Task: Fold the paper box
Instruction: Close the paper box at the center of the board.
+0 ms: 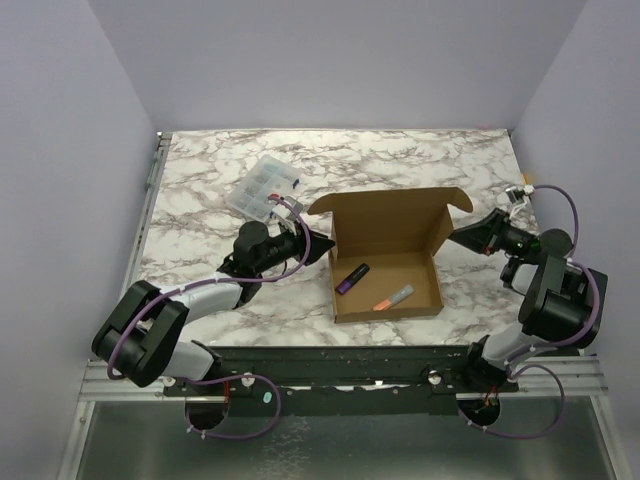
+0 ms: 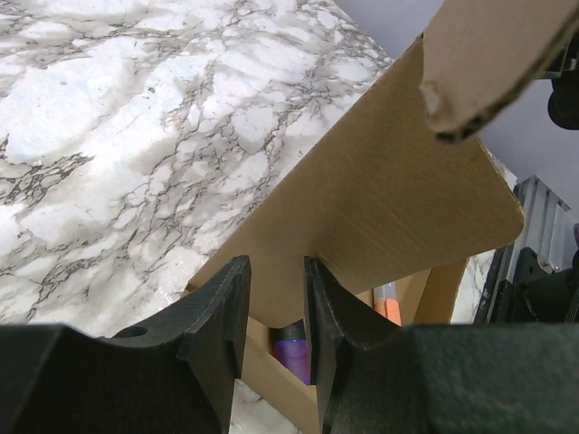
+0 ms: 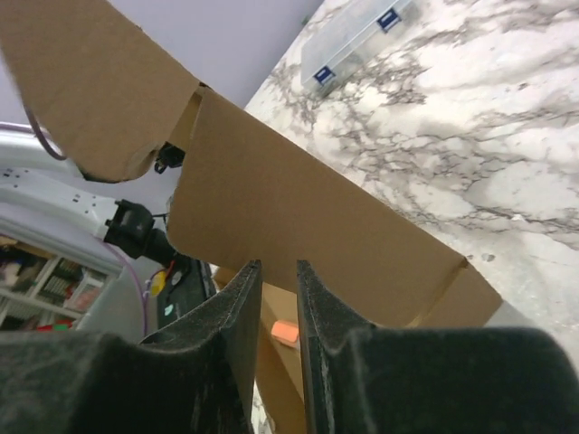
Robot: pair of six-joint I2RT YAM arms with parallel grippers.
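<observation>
The paper box (image 1: 390,262) sits open in the middle of the table (image 1: 200,200) with its lid up. I judge it light, thin and easily creased, so I'd hold it low on the side walls, near the folds. My left gripper (image 1: 322,243) reaches in level, jaws part open just outside the left wall; my right gripper (image 1: 452,238), equally low, is beside the right wall.

Lab test booth: plain walls (image 1: 60,150) around a marble-patterned table (image 1: 400,160).
</observation>
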